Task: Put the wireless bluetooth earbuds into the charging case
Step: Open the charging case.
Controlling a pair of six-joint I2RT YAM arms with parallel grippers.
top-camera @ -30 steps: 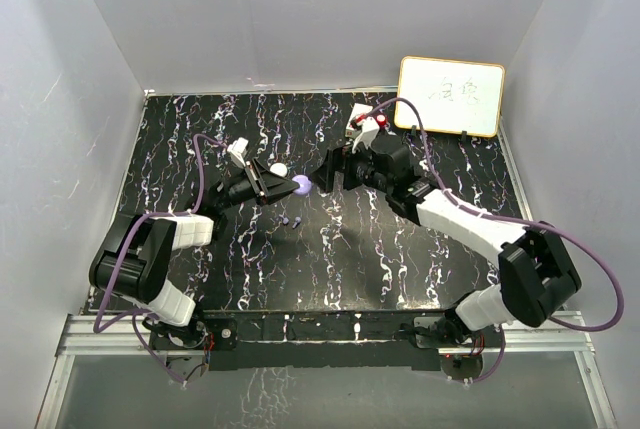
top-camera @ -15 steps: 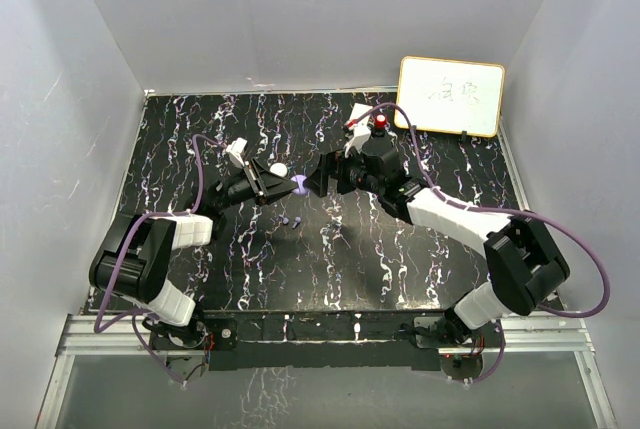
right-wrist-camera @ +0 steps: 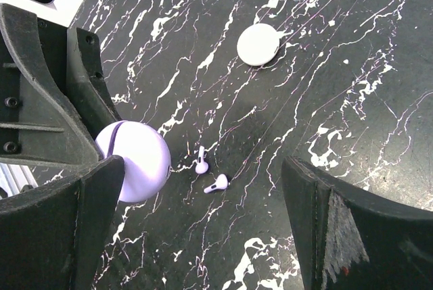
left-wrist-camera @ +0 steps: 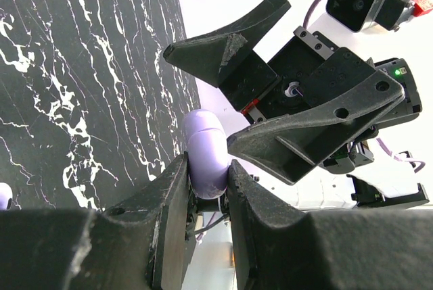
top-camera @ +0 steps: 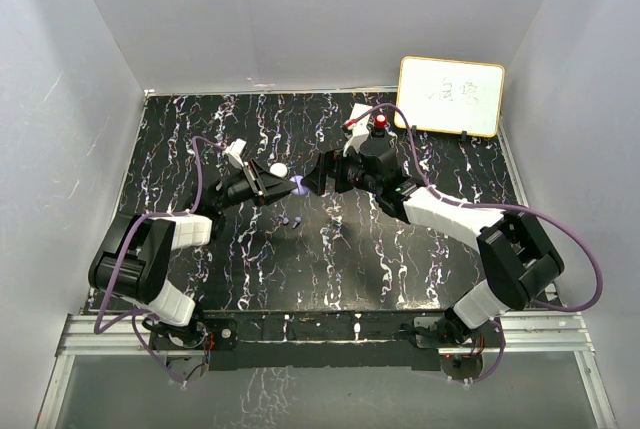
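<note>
Enclosing black marbled table [top-camera: 400,269]: white walls [top-camera: 300,19].

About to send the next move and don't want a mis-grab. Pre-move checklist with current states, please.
1. Left hand gripping the round lilac plastic case: ok, shut on it.
2. Right hand open: ok, fingers spread wide beside that case.
3. Case lid open for insertion: not ok, only a seam shows and it looks shut.
4. Two small lilac earbuds located: ok, lying loose and apart on the black marbled table.
5. Right hand touching the case: cannot tell.
6. Round white case out of the way: ok, it lies apart from the earbuds.
</note>
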